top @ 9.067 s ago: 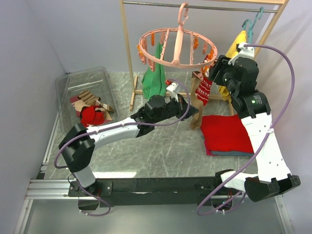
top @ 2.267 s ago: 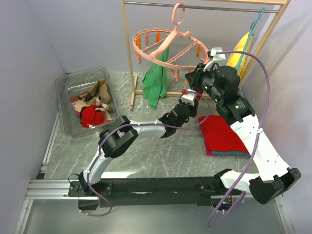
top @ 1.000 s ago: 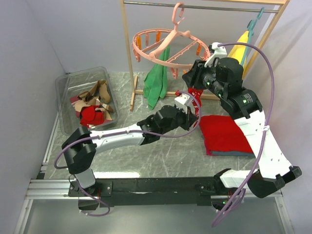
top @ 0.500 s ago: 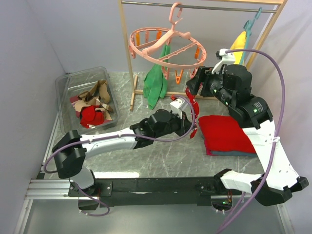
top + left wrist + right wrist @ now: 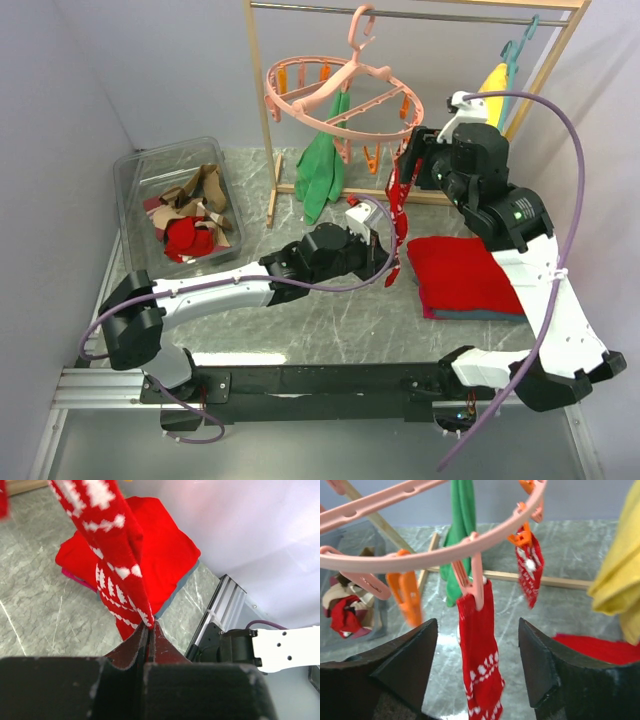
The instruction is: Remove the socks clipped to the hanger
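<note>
**Handling.** The socks are light, soft knit pieces with no stiffness, so they will fold, stretch and swing under load. A pinch on a doubled fold of fabric should hold well. Resistance is likely to come from the peg spring rather than from the sock's weight. A hold just below the cuff keeps the stretch short, while a hold at the toe gives a long, elastic pull. The hanger hangs from its hook on a rail and is tilted, so it is likely to swing if pulled hard.

**Location.** Two socks are clipped at the ring's right side, above the tabletop.
- The patterned sock hangs from a pink peg.
- A second sock hangs from an orange peg further round the rim.
- Other socks lie loose in the clear bin, well apart to the left.

**Appearance.** Both clipped socks are red with white festive motifs. The cuffs are plain red, and the pattern runs over the foot and toe.

**Jaws.**
- The left gripper has its jaws closed on the toe end of a patterned sock, which runs taut upward from them. Behind it lies the folded red cloth.
- The right gripper has its jaws spread wide and holds nothing. The sock on the pink peg hangs beyond the gap between them.
</note>
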Controlling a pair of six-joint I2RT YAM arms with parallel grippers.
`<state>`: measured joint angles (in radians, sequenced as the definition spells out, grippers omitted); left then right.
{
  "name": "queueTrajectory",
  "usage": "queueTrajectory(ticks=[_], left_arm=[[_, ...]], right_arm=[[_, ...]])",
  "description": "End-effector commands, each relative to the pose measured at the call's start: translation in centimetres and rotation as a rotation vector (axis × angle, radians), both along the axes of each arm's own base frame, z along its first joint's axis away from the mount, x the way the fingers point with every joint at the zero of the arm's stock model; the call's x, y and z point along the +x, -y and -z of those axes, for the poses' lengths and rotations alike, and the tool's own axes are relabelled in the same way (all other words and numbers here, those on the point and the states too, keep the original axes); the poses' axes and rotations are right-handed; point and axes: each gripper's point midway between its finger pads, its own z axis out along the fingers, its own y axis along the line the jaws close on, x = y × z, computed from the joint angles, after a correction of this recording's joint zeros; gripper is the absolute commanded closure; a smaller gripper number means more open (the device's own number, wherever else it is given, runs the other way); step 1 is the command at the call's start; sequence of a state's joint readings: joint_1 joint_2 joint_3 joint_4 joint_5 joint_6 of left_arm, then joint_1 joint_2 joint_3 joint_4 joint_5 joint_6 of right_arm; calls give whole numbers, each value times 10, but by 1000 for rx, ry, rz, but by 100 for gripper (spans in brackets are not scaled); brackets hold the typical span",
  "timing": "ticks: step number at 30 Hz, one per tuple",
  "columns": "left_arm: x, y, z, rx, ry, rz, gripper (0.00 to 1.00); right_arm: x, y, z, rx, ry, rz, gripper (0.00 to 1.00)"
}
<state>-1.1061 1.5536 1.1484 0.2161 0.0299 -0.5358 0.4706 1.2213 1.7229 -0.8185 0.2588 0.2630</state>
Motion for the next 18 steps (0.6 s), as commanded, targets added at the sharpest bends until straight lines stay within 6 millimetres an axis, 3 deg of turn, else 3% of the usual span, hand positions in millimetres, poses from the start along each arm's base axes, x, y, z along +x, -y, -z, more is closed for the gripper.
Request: queueTrajectory(ticks=[1,8,18], left_arm=[[-9,-7,-43,-88,45,21,99],[-12,-7,-38,-109,8,17,99],[-16,-2,-39,-131,-31,38,99]], right_arm=[[16,-17,-20,40,69,-57,30],[33,-39,-18,17,96,-107,37],[51,-29,-7,-57,94,-9,44]])
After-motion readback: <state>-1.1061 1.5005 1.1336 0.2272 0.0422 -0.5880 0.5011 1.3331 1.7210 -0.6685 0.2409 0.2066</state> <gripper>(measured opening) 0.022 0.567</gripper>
